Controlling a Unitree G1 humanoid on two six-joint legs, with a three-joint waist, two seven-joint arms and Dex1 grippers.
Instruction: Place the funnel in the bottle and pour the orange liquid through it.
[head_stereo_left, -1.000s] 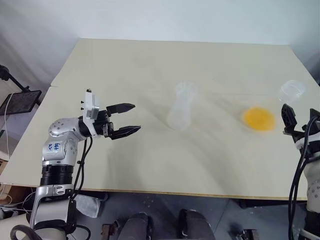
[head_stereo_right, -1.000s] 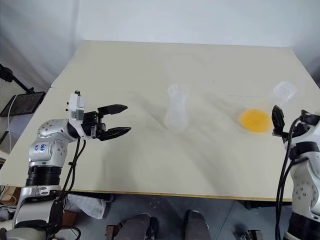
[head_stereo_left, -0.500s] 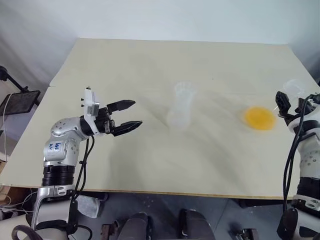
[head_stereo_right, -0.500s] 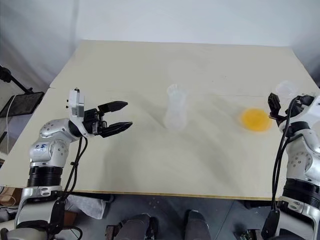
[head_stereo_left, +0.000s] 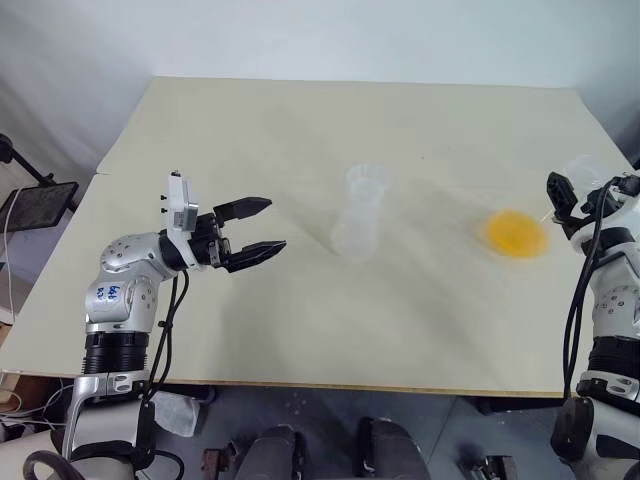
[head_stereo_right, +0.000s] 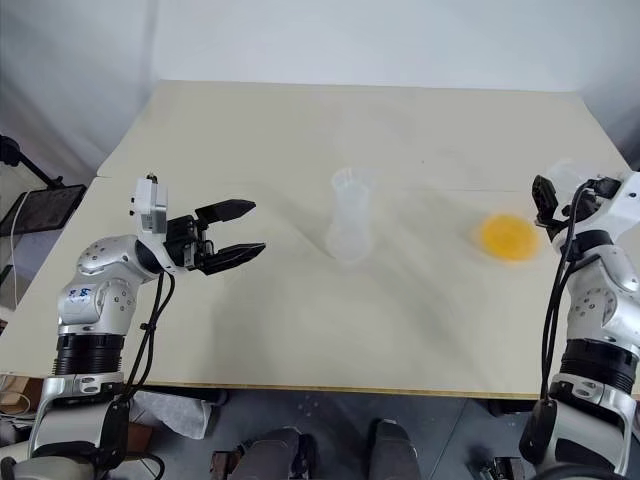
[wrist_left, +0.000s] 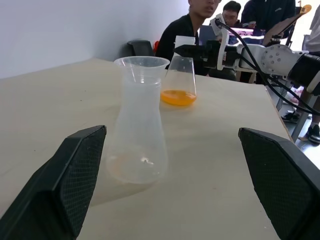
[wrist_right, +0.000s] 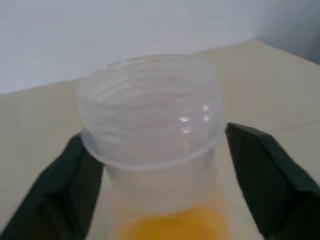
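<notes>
Head view, tabletop (head_stereo_left: 300, 330): I see a pale beige surface carrying two clear flasks well apart.
Head view, bottle (head_stereo_left: 361, 212): upright near the middle, mouth up, nothing in it that I can make out.
Head view, orange liquid (head_stereo_left: 516, 234): a yellow-orange pool in the base of the wide-mouthed flask (head_stereo_left: 583, 172) by the right edge.
Head view, left tool (head_stereo_left: 262, 226): I hold it over the tabletop left of the bottle, fingers spread wide, gripping nothing.
Head view, right tool (head_stereo_right: 545, 200): at the neck of the wide-mouthed flask.
Left wrist view: spread fingers frame the bottle (wrist_left: 139, 125); behind it stands the flask with orange liquid (wrist_left: 178, 97), the right tool at its neck; people (wrist_left: 197, 22) sit beyond.
Right wrist view: fingers (wrist_right: 75, 185) flank the threaded neck (wrist_right: 152, 107), one each side; I cannot tell if they touch.
Funnel: I cannot make it out.
</notes>
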